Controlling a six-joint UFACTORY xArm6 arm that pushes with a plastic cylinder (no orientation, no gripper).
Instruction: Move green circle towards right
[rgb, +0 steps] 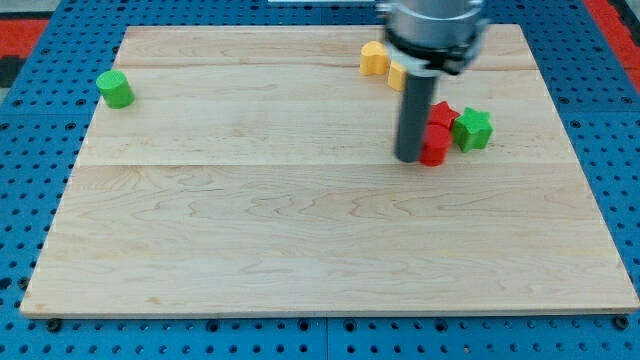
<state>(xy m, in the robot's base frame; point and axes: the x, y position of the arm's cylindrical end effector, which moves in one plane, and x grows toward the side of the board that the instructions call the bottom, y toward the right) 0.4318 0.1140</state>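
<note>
The green circle (115, 89) is a short green cylinder near the board's left edge, towards the view's top. My tip (410, 158) is far to its right, at the bottom of a thick dark rod, touching or nearly touching the left side of a red block (435, 147). The rod hides part of the blocks behind it.
A second red block (443, 113) sits just above the first. A green star-shaped block (472, 129) lies right of them. A yellow block (374, 59) and a partly hidden orange-yellow block (397, 73) sit near the top edge. The wooden board (300, 250) lies on a blue pegboard.
</note>
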